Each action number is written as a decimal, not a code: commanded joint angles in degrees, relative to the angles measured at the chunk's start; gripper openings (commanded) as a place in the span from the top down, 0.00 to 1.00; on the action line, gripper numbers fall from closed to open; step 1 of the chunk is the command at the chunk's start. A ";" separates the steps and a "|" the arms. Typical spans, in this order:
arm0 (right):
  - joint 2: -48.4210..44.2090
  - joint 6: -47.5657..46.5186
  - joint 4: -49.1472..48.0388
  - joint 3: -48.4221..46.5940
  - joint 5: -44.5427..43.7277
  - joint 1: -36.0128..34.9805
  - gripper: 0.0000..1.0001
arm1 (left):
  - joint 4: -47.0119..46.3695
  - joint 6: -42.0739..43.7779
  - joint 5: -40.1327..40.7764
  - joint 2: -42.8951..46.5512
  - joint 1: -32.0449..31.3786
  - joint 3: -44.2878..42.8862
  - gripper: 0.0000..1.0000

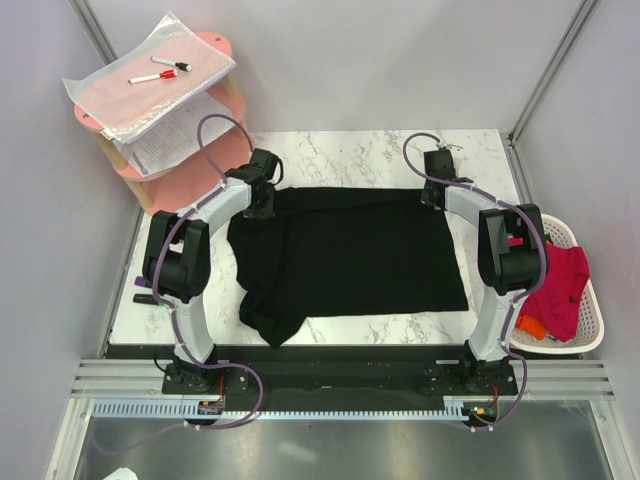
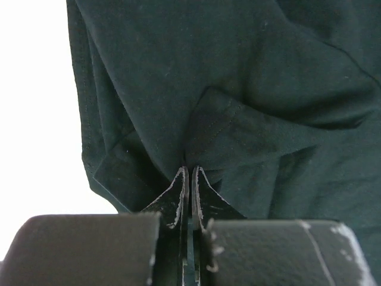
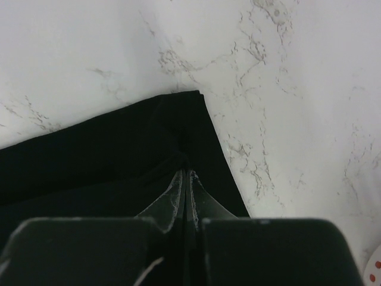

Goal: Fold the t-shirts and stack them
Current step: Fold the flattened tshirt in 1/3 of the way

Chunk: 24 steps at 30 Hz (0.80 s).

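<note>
The black t-shirt [image 1: 350,255] lies spread on the marble table, its far edge stretched between both grippers and its near left part bunched. My left gripper [image 1: 262,197] is shut on the shirt's far left edge; the left wrist view shows the black cloth [image 2: 238,89] pinched at the closed tips [image 2: 190,171]. My right gripper [image 1: 436,192] is shut on the far right corner; the right wrist view shows that corner [image 3: 184,113] at the closed tips [image 3: 187,173]. A red t-shirt [image 1: 560,285] and an orange one [image 1: 530,326] lie in the basket.
A white slatted basket [image 1: 590,335] stands off the table's right edge. A pink three-tier stand [image 1: 215,50] with papers and markers stands at the far left. Grey walls close in at left, back and right. Bare marble [image 1: 350,155] shows beyond the shirt.
</note>
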<state>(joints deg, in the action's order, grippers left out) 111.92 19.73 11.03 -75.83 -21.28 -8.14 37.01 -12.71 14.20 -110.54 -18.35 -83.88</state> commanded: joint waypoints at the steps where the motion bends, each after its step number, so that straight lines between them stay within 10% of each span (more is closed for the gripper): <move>1: -0.03 1.89 0.23 1.39 -5.60 -0.21 0.97 | -1.77 -2.93 1.80 4.01 0.07 2.13 0.98; 12: -3.37 2.24 -2.77 2.70 -11.16 -0.21 0.83 | -2.91 -5.83 -1.27 5.60 -1.16 10.04 0.98; 16: -3.55 4.88 -1.54 7.00 -7.73 -0.30 0.55 | -2.74 -6.36 -2.41 6.91 -2.39 13.29 0.98; 19: -4.95 6.20 -1.97 9.55 -7.29 -0.30 0.22 | -2.82 -6.89 -1.72 10.51 -3.53 15.31 0.57; 20: -5.56 6.29 -3.02 10.09 -7.20 -0.30 0.15 | -2.83 -6.98 -0.85 11.91 -3.88 15.76 0.19; 21: -6.18 6.20 -3.46 10.44 -6.85 -0.38 0.07 | -3.09 -7.15 0.21 14.80 -4.24 16.20 0.06; 24: -9.08 5.68 -5.74 11.14 -4.93 -0.47 0.02 | -5.62 -7.42 3.90 20.78 -4.33 18.04 0.00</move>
<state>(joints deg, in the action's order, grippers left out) 108.36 24.84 8.38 -65.56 -28.58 -8.38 34.54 -18.26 13.76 -99.77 -22.13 -67.09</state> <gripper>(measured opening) 0.970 0.976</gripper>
